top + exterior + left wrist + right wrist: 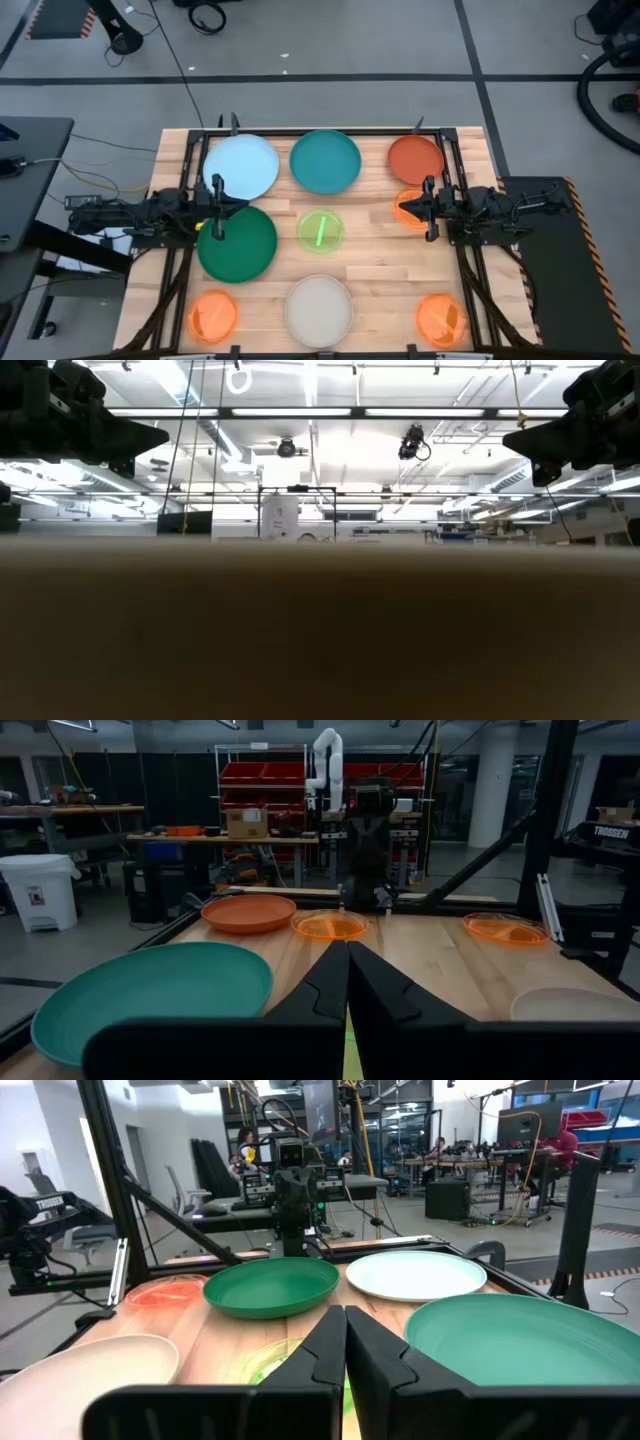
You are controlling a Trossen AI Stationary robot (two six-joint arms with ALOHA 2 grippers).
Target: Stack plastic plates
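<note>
On the wooden bench, amid a grey-floored lab, round plastic plates lie flat, unstacked; left end effector and right end effector are clenched, empty.

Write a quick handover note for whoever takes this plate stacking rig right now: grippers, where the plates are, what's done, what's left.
Left gripper: shut, empty, between the light-blue plate and dark-green plate.
Right gripper: shut, empty, beside the right-middle orange plate.
Far row: light-blue, teal plate, red-orange plate.
Centre: neon-green plate.
Near row: left orange plate, cream plate, right orange plate.
Done: nothing stacked; all plates lie single.
Left: stack all nine.
</note>
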